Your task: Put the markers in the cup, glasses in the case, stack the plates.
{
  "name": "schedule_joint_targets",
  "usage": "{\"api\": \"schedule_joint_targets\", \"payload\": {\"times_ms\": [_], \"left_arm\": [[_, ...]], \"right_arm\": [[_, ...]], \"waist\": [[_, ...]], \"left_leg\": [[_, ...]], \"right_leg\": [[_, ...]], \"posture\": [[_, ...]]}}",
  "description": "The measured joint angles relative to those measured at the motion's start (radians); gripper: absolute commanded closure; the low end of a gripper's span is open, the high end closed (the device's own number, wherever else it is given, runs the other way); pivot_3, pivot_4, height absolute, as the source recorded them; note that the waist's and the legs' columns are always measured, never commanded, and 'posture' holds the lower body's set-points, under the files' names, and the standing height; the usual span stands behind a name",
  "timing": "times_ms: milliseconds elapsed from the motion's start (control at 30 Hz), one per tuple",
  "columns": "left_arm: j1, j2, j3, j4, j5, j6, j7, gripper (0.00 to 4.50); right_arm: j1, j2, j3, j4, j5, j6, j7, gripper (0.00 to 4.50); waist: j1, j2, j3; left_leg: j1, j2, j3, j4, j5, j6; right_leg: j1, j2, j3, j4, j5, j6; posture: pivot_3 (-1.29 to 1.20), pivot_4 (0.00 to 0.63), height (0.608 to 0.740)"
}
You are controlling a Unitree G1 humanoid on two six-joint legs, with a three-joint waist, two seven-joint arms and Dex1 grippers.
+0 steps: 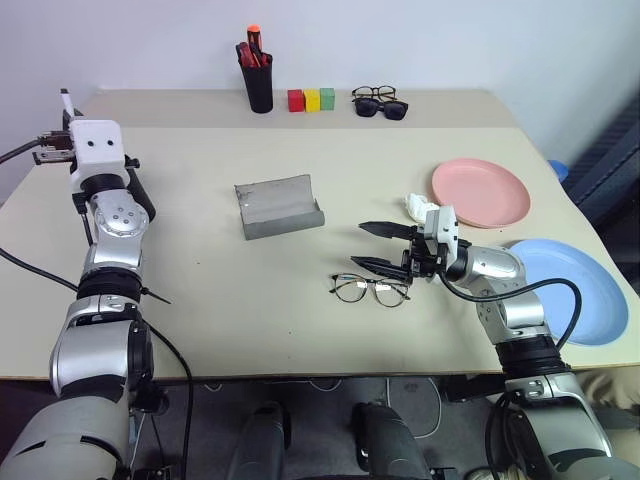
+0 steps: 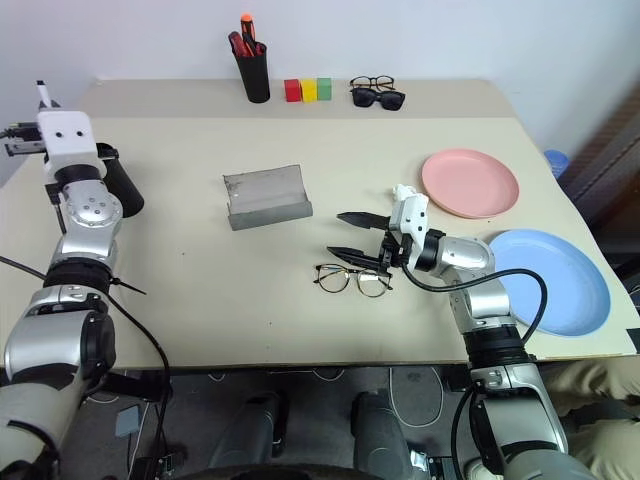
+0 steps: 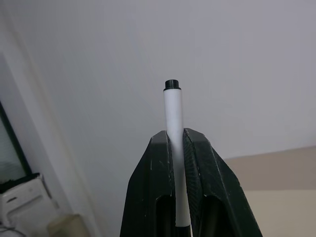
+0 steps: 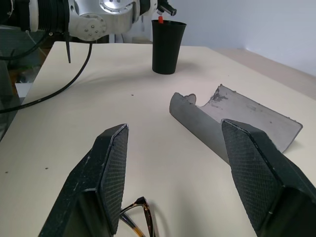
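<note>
Beige tabletop: the left gripper [image 3: 174, 148], raised at the table's left edge, pinches the whitish marker [image 3: 174, 128]. It should carry it upright over the black cup [image 4: 167, 45] (a red cap already shows inside) before releasing. The right gripper [image 1: 378, 246] hovers wide above the wire-framed glasses [image 1: 370, 289].
</note>
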Motion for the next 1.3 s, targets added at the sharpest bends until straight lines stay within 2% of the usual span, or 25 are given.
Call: {"api": "schedule_joint_targets", "payload": {"times_ms": [133, 233, 367, 500, 567, 633, 700, 767, 933, 1100, 1200, 1300], "left_arm": [[0.003, -0.010, -0.011, 0.050, 0.001, -0.028, 0.008, 2.86], [0.013, -0.014, -0.015, 0.055, -0.005, -0.046, 0.005, 1.35], [0.046, -0.055, 0.011, 0.019, -0.083, -0.078, -0.075, 1.35], [0.075, -0.123, 0.019, -0.137, -0.189, -0.035, -0.227, 1.35], [0.089, -0.150, 0.017, -0.286, -0.276, 0.087, -0.350, 1.35], [0.130, -0.142, -0.033, -0.500, -0.388, 0.320, -0.566, 1.35], [0.153, -0.108, -0.117, -0.661, -0.470, 0.539, -0.780, 1.35], [0.143, -0.049, -0.212, -0.730, -0.495, 0.735, -0.963, 1.35], [0.054, 0.017, -0.348, -0.619, -0.478, 0.978, -1.264, 1.35], [-0.075, 0.027, -0.472, -0.437, -0.392, 0.973, -1.506, 1.35], [-0.125, 0.018, -0.527, -0.334, -0.317, 0.905, -1.589, 2.19], [-0.159, -0.020, -0.555, -0.250, -0.261, 0.846, -1.632, 3.69]], "right_arm": [[0.000, 0.000, 0.000, 0.000, 0.000, 0.000, 0.000, 1.46], [0.000, 0.000, 0.000, 0.000, 0.000, 0.000, -0.001, 1.46], [0.000, -0.004, -0.001, 0.000, 0.000, 0.000, -0.007, 1.46], [0.001, -0.006, -0.003, -0.001, 0.000, 0.001, -0.015, 1.46], [0.010, -0.013, -0.009, -0.007, 0.000, 0.005, -0.023, 1.46], [0.038, -0.025, -0.019, -0.041, 0.003, 0.011, -0.036, 1.46], [0.061, -0.044, -0.034, -0.063, 0.004, 0.022, -0.048, 1.46], [0.089, -0.055, -0.052, -0.094, 0.007, 0.029, -0.061, 1.46], [0.176, -0.078, -0.089, -0.178, 0.021, 0.056, -0.106, 1.46], [0.243, -0.084, -0.118, -0.300, 0.034, 0.095, -0.171, 1.46], [0.282, -0.090, -0.136, -0.349, 0.039, 0.118, -0.209, 1.46], [0.313, -0.090, -0.149, -0.389, 0.041, 0.129, -0.242, 1.46]], "waist": [[0.000, 0.000, 0.000], [-0.002, 0.000, 0.000], [0.001, 0.000, 0.000], [0.004, 0.000, 0.000], [0.001, 0.000, 0.000], [-0.002, 0.000, 0.000], [-0.003, 0.000, 0.000], [-0.006, 0.000, 0.000], [-0.013, 0.001, 0.000], [-0.002, 0.001, 0.000], [0.000, 0.001, 0.000], [0.002, 0.001, 0.000]], "left_leg": [[0.000, 0.000, 0.000, 0.000, 0.000, 0.000], [0.000, 0.000, 0.000, 0.000, 0.000, 0.000], [0.000, 0.000, 0.000, 0.000, 0.000, 0.000], [-0.001, 0.000, 0.000, 0.001, 0.000, 0.000], [-0.001, 0.000, 0.000, 0.000, 0.000, 0.000], [-0.001, 0.000, 0.000, 0.000, 0.000, 0.000], [-0.001, 0.000, 0.000, 0.000, 0.000, 0.000], [0.000, 0.000, 0.000, 0.000, 0.000, 0.000], [0.000, 0.001, 0.000, 0.000, 0.000, 0.000], [-0.004, 0.001, 0.000, 0.000, 0.000, 0.001], [-0.007, 0.001, 0.000, 0.001, 0.000, 0.001], [-0.012, 0.000, -0.001, 0.003, 0.000, 0.001]], "right_leg": [[0.000, 0.000, 0.000, 0.000, 0.000, 0.000], [0.000, 0.000, 0.000, 0.000, 0.000, 0.000], [0.000, 0.000, 0.000, 0.000, 0.000, 0.000], [0.000, 0.000, 0.000, -0.001, 0.000, 0.000], [0.000, 0.000, 0.000, 0.000, 0.000, 0.000], [-0.001, 0.000, 0.000, 0.000, 0.000, -0.001], [-0.001, 0.000, 0.000, 0.000, 0.000, -0.001], [0.000, 0.000, 0.000, 0.001, -0.002, -0.003], [-0.001, 0.001, 0.000, 0.001, -0.004, -0.004], [-0.003, 0.000, 0.000, -0.001, -0.004, -0.005], [-0.005, 0.000, 0.000, -0.001, -0.004, -0.006], [-0.009, 0.000, 0.000, -0.001, -0.003, -0.006]], "posture": [[0.00, 0.150, 0.740], [0.00, 0.150, 0.740], [0.00, 0.150, 0.740], [0.00, 0.150, 0.740], [0.00, 0.150, 0.740], [0.00, 0.150, 0.740], [0.00, 0.150, 0.740], [0.00, 0.150, 0.740], [0.00, 0.150, 0.740], [0.00, 0.150, 0.740], [0.00, 0.150, 0.740], [0.00, 0.150, 0.740]]}}
